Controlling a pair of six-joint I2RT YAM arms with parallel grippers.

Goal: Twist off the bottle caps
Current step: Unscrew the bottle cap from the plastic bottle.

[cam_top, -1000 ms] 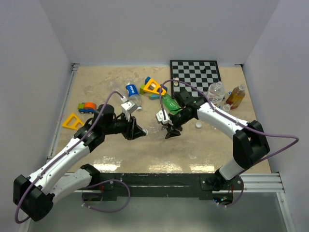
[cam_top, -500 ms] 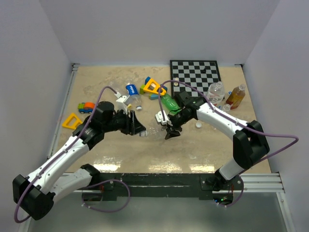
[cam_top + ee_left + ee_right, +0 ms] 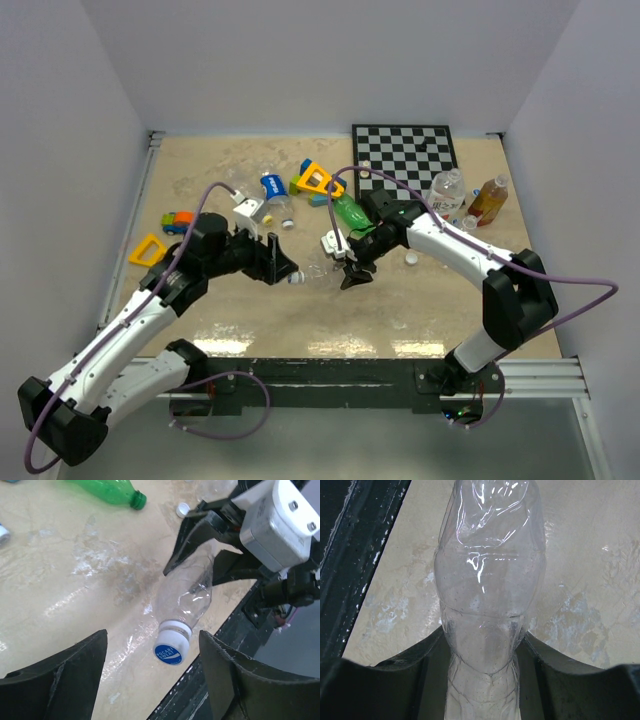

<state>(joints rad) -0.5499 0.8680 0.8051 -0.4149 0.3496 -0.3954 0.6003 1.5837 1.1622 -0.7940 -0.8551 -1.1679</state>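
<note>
While clamped at clear bottle [image 3: 316, 271] body by closed right gripper [image 3: 346, 270], points blue-white cap [image 3: 170, 650] left, mid-table. Flanked by left gripper [image 3: 152, 634] fingers, spread wide, not touching cap. Just far of that: green bottle [image 3: 352, 213], green cap [image 3: 139, 500] on; loose white cap [image 3: 410, 258] to right.

we've got a beige table [image 3: 440, 300] carrying a chessboard [image 3: 405, 150] at the back, a green bottle [image 3: 350, 213] on its side, a loose white cap [image 3: 410, 258], toy blocks [image 3: 318, 180].
</note>
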